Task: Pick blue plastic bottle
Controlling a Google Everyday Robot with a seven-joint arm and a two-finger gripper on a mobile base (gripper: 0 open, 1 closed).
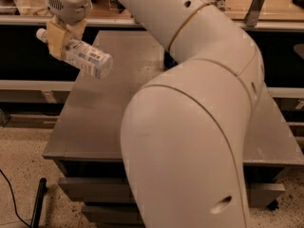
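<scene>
The blue plastic bottle (pixel 88 58) is a small clear bottle with a white cap and a pale printed label. It hangs tilted in the air above the left edge of the grey table (pixel 109 108), cap end up and to the left. My gripper (pixel 64 34) is at the upper left, shut on the bottle near its neck, with its tan fingers (pixel 56 38) around it. My large white arm (pixel 190 103) fills the middle and right of the view and hides much of the table.
A dark blue thing (pixel 167 61) peeks out behind my arm on the table. A wooden counter (pixel 266 8) runs along the back. A black cable and pole (pixel 35 203) lie on the speckled floor at the lower left.
</scene>
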